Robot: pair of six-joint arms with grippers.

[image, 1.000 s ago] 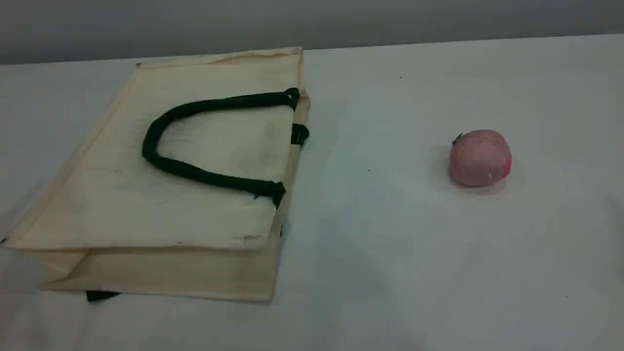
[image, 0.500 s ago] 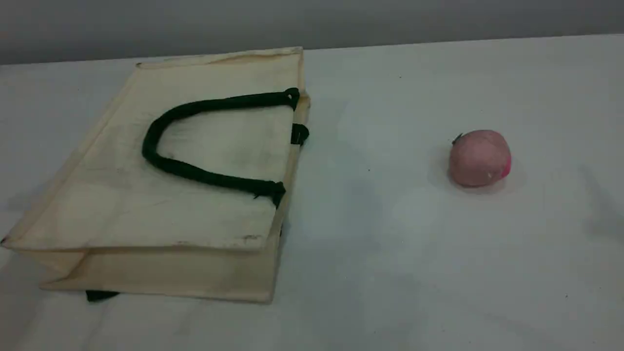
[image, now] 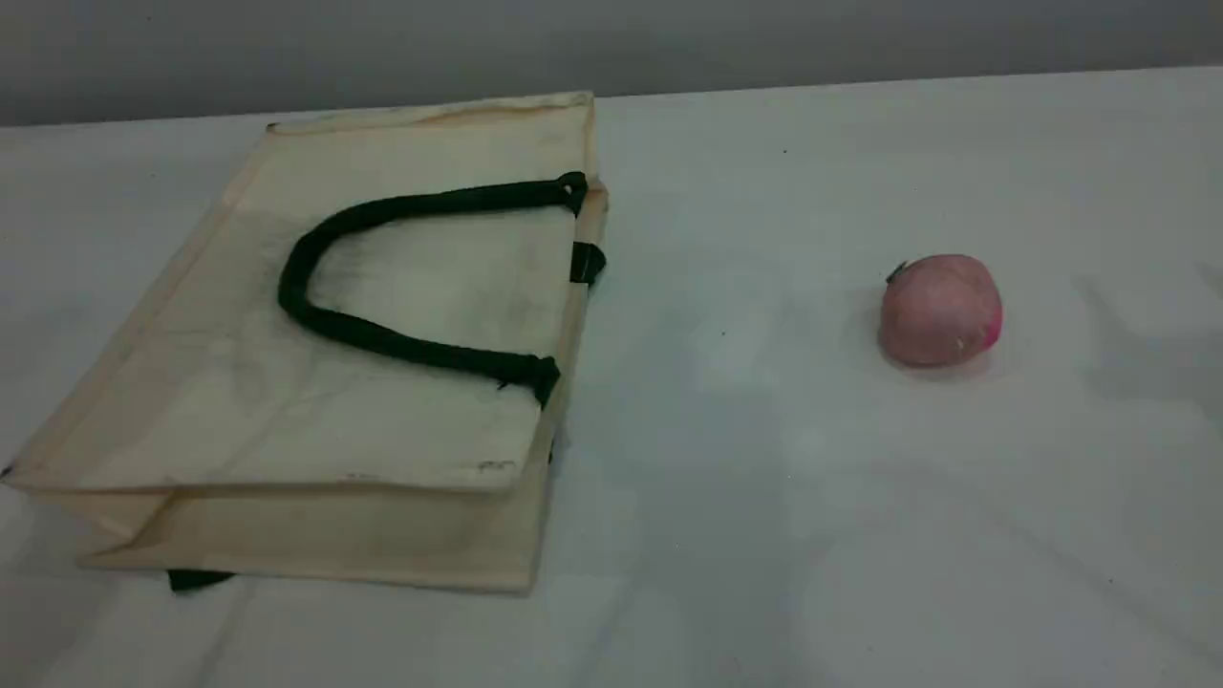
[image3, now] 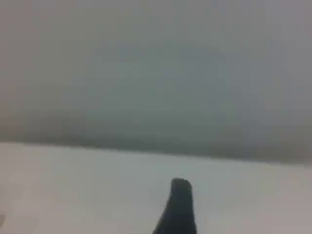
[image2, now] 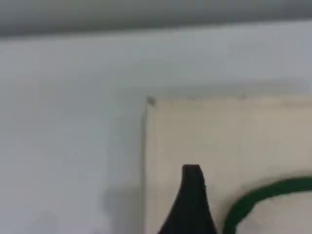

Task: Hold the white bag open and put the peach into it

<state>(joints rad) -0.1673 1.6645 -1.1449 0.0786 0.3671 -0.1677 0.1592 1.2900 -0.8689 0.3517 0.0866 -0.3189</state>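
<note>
1. Bag (image: 315, 411) lies flat on the table (image: 764, 478) and fills the left half of the scene view. It is closed. The edge carrying the handle ends faces frame centre.
2. Green rope handle (image: 430, 203) lies in a U on the bag's upper face, with both ends at the bag's right edge. One dark tab (image: 588, 263) sits on that edge between the two ends. A second tab (image: 196, 578) shows from under the bag's lower left corner.
3. Peach (image: 939, 309) sits on bare table at the right of the scene view, well apart from the bag. The stem is at its upper left and a brighter pink patch is on its right side.
4. Left gripper (image2: 192, 204): one dark fingertip shows at bottom centre of the left wrist view, seen against the bag (image2: 234, 136) near a corner. The handle (image2: 263, 195) curves in at lower right and the table (image2: 68, 146) is to the left. Jaws are shut and hold nothing.
5. Right gripper (image3: 179, 207): one dark fingertip shows at bottom centre of the right wrist view, over bare table (image3: 73, 185). A grey wall (image3: 156, 73) fills the upper frame and the view is blurred. Jaws are shut and hold nothing.
</note>
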